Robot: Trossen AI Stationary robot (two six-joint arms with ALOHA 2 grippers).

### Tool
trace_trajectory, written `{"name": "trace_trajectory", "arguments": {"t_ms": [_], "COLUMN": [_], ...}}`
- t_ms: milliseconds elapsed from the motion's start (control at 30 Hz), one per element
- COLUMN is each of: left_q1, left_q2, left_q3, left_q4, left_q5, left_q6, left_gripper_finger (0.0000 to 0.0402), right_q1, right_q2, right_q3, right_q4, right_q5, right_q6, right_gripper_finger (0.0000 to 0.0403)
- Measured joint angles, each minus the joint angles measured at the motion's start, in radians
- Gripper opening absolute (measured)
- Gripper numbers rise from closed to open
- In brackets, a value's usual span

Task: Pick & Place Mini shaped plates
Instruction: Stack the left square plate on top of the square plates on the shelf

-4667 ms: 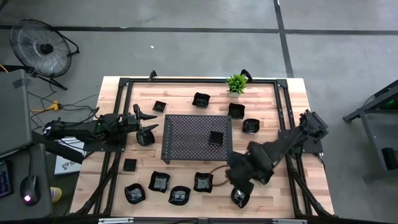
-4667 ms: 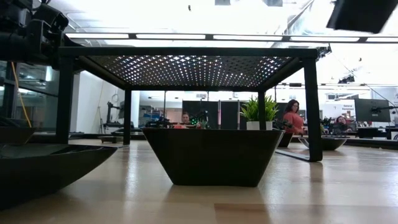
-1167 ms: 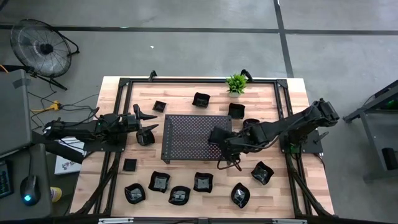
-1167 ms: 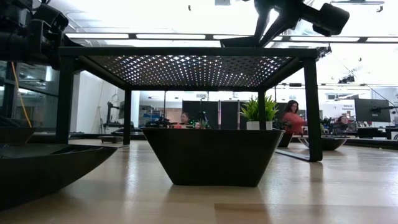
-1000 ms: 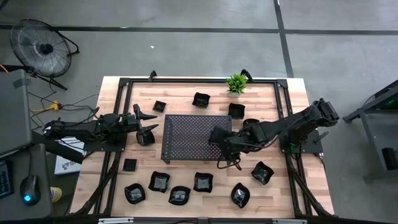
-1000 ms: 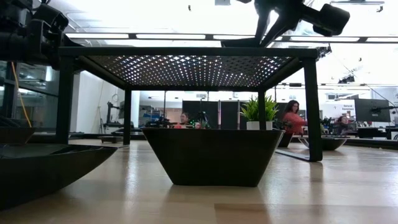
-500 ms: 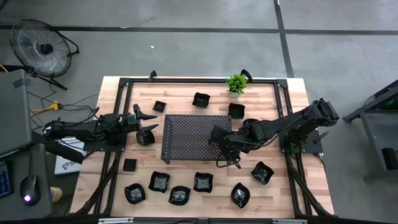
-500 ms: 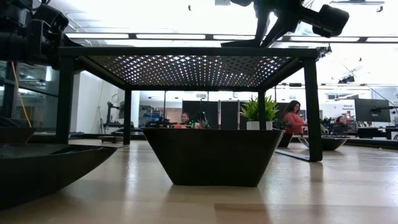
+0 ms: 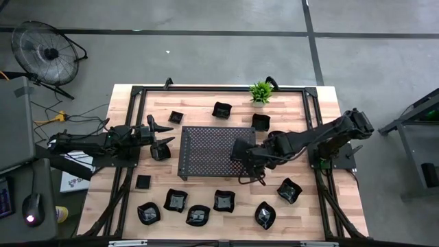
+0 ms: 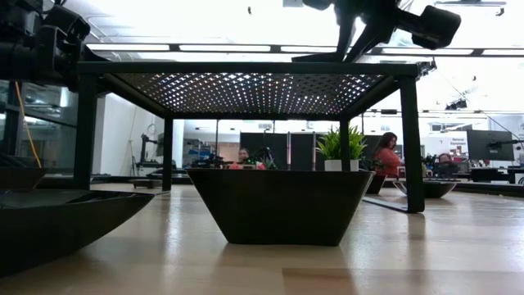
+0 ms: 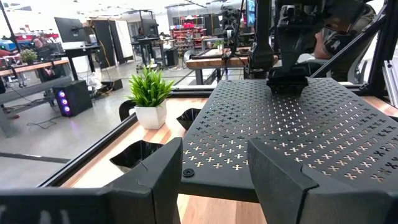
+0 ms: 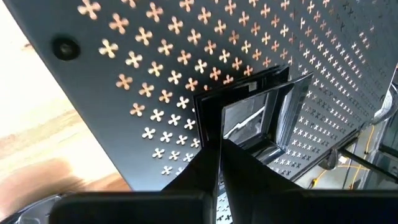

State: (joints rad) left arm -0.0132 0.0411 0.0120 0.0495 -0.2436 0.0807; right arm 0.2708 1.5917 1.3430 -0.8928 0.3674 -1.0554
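1. While your right gripper [image 9: 241, 152] sits over the right end of the perforated tray [image 9: 206, 147], it pinches the rim of a small square plate [image 12: 258, 118] with its fingers pressed tight together.
2. You can see in the right wrist view that this plate is down at the tray top, right by the tray's edge, with a second square rim showing just under it, so it may be stacked on another plate.
3. You are at the "put it down" step, I think.
4. Your next move is likely to let go of the rim and lift straight up, so the plate does not tip or slide.
5. Your left gripper [image 11: 211, 180] waits with its fingers spread apart and holds nothing, at the left end of the tray.
6. You have more mini plates on the wooden table [image 9: 322, 99]: a row near the front edge, like the one at [image 9: 174, 200], and a leaf-like one [image 9: 289, 190] on the right.
7. You also have a few behind the tray, like the plate at [image 9: 221, 110], near the little green plant [image 9: 260, 91].
8. You cannot see the held plate well from above, because the right arm covers it.
9. You cannot tell for sure if the plate rests flat or hangs a tiny bit above the tray.
10. You see big dark plate sides in the low view, and the tray top is hidden from there.
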Motion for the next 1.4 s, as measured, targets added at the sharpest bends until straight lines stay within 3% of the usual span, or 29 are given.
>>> {"name": "trace_trajectory", "arguments": {"t_ms": [567, 1400], "left_q1": [0.0, 0.0], "left_q2": [0.0, 0.0], "left_q3": [0.0, 0.0], "left_q4": [0.0, 0.0], "left_q5": [0.0, 0.0], "left_q6": [0.0, 0.0], "left_gripper_finger": [0.0176, 0.0176], "right_q1": [-0.003, -0.003], "right_q2": [0.0, -0.03], "right_q3": [0.0, 0.0], "right_q4": [0.001, 0.027], "right_q5": [0.0, 0.012], "right_q6": [0.008, 0.026], "right_gripper_finger": [0.0079, 0.0134]}}
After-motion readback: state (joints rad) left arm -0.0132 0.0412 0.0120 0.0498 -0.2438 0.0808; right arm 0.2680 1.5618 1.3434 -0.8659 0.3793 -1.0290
